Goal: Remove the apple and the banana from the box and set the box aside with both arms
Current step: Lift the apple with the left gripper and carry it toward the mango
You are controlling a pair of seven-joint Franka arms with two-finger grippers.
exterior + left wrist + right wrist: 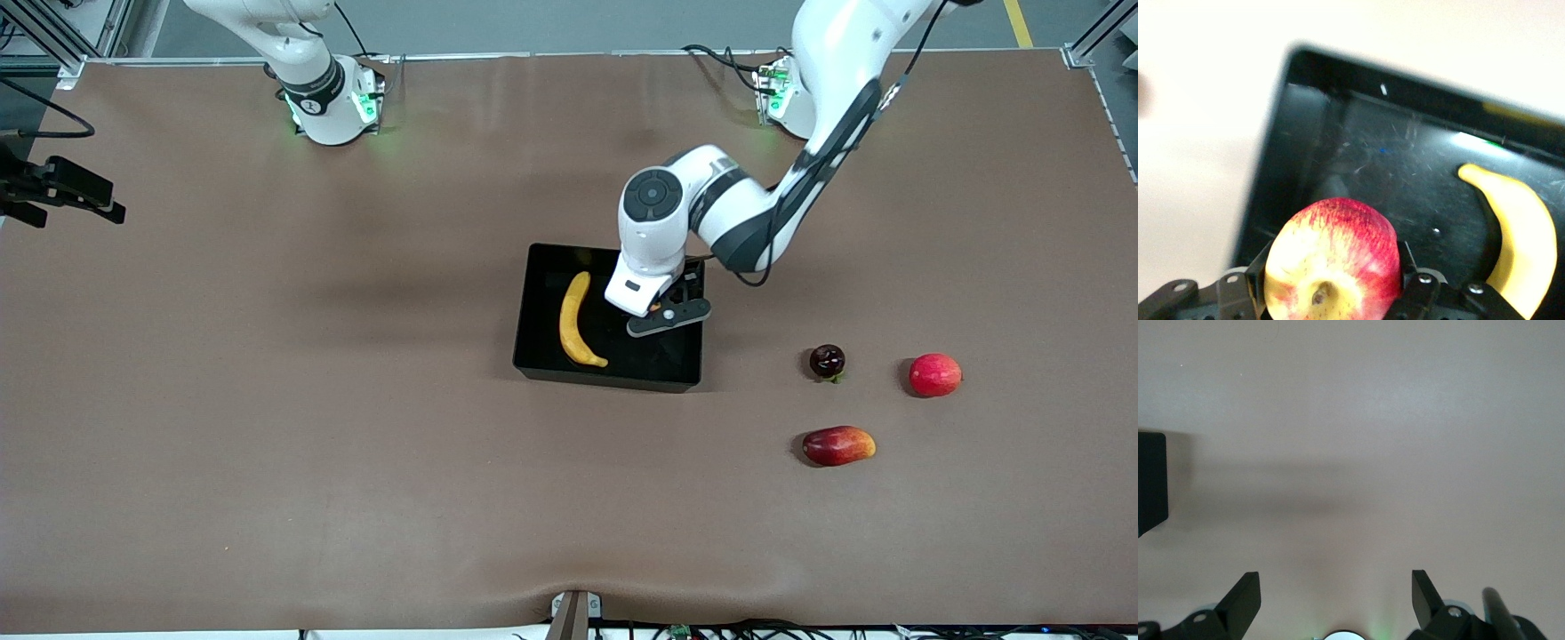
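Because your left gripper (1331,297) pinches the apple (1333,260) above the box (542,293), it can move away; the banana (576,322) lies in the box, while your right gripper (1335,603) waits wide over bare table.

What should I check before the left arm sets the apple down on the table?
1. Left gripper shut on the apple: ok.
2. Apple clear of the box walls: cannot tell.
3. Banana apart from the gripper, lying in the box toward the right arm's end: ok.
4. Bare table for set-down, away from the dark round fruit, pinkish-red fruit and mango-like fruit: ok.
5. Right gripper open, waiting over bare table: ok.
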